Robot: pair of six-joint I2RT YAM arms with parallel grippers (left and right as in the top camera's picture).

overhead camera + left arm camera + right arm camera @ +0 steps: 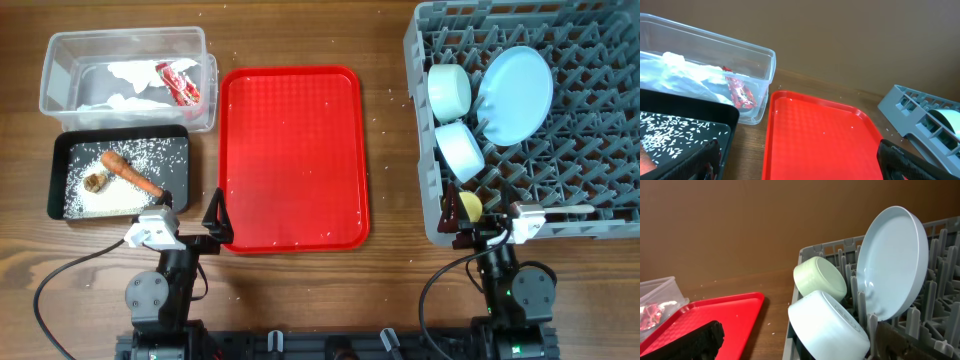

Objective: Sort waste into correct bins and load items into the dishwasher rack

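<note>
I am watching the right gripper most. It is sitting at 4 o'clock, at the near corner of the rack, with its fingers spread wide and holding nothing. The cup is resting right there, just beside one finger. If I am pulling that arm back carelessly, a finger could be catching the cup or a peg and tipping the cup out onto the desk.

The plate is standing on its edge at 2 o'clock, and the two bowls are lying on their sides just beside it. A hard bump to the rack could be making them slide or fall flat.

The left gripper is also spread wide and empty. It is hanging at 7 o'clock, between the black tray and the red tray, near both. The black tray is holding the rice, the carrot and the lump. A knock there could be flinging rice over the desk.

The tub at 10 o'clock is holding the tissue and the wrapper. It is well apart from both arms, so I am not worrying about it.

A few white bits are lying on the red tray and the desk. I think they are rice. They are looking too small to grab, and wide fingers may only be pushing them around.
</note>
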